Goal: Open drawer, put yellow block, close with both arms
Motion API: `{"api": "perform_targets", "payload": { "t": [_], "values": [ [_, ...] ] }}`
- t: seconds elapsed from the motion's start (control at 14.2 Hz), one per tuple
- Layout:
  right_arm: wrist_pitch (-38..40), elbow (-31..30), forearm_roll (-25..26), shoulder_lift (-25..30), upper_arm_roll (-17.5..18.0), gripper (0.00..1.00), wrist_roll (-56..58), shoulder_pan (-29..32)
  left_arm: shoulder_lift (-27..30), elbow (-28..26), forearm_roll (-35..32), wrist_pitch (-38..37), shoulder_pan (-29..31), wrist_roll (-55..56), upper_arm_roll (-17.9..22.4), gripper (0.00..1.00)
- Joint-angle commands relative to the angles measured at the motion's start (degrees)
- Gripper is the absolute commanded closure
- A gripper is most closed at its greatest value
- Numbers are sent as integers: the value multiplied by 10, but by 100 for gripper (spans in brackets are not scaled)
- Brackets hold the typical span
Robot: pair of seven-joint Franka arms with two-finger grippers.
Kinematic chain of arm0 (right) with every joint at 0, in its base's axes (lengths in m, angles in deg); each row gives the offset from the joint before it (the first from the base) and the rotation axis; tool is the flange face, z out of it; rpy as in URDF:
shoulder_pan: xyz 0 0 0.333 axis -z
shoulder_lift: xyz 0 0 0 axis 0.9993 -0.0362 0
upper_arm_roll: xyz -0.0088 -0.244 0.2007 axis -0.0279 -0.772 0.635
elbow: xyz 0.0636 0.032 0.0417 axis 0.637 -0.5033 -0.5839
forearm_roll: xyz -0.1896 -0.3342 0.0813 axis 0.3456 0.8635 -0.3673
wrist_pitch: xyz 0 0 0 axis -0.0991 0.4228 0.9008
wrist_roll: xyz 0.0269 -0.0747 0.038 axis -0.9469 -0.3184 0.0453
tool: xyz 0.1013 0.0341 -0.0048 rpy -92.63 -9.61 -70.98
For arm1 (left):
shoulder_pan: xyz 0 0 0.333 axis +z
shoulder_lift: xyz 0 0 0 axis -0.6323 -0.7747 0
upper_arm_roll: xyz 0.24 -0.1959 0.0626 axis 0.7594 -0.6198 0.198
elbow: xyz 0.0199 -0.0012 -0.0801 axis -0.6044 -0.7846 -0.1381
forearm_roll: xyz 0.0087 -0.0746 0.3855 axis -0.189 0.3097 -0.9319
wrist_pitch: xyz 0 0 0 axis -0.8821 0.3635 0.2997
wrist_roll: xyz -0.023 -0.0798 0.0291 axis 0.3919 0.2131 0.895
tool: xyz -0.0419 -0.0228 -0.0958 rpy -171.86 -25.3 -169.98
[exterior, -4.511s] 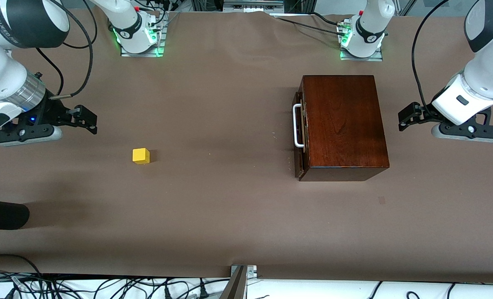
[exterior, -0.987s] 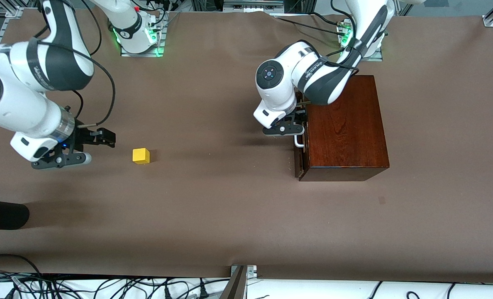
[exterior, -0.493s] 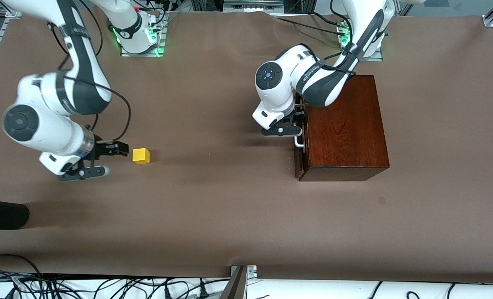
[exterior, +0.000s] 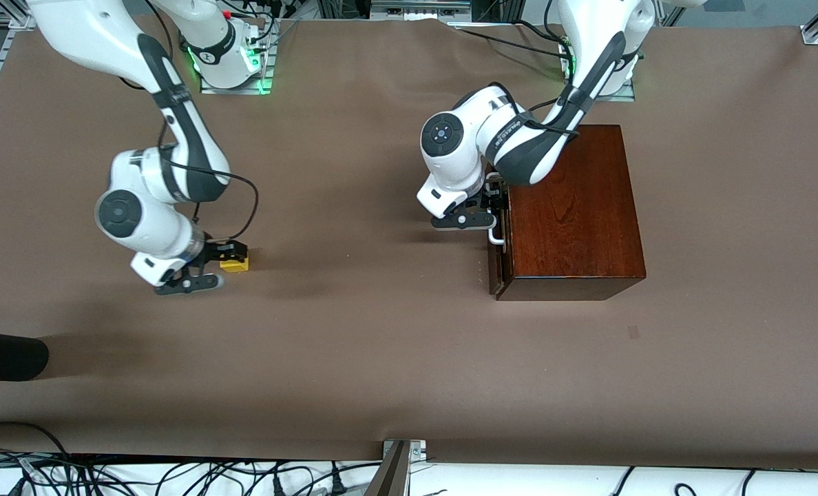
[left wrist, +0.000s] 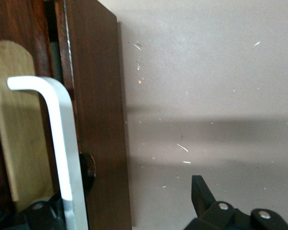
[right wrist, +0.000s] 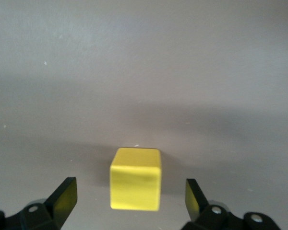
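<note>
The yellow block (exterior: 238, 264) sits on the brown table toward the right arm's end. My right gripper (exterior: 228, 256) is low over it and open. In the right wrist view the block (right wrist: 136, 178) lies between the fingers (right wrist: 65, 199), with a gap on each side. The dark mahogany box (exterior: 567, 207) stands toward the left arm's end, its drawer (exterior: 499, 265) shut. My left gripper (exterior: 495, 203) is open at the white handle (exterior: 496, 236). In the left wrist view the handle (left wrist: 62, 143) and the drawer front (left wrist: 98, 120) lie between the fingers (left wrist: 201, 191).
A black object (exterior: 3, 355) lies at the table edge toward the right arm's end, nearer the camera than the block. Cables (exterior: 175, 479) run along the near edge. The arm bases (exterior: 230, 58) stand along the edge farthest from the camera.
My right gripper has moved down to the yellow block and is still above it. My left gripper has moved across and down to the drawer handle.
</note>
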Motion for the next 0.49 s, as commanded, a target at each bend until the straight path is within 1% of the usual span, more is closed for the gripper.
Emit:
{"api": "perform_targets", "payload": {
  "t": [0.0,0.21,0.42],
  "values": [
    [-25,-12,-11,-4,11,0,5,0,-7,4,-22,9,-7,22,3,0],
    [-46,-27,-10,-9,11,0,7,0,-15,14,-20,14,-28,24,3,0],
    [-43,-24,-8,-9,8,0,39,1,-34,56,-13,21,-41,32,3,0]
  ]
}}
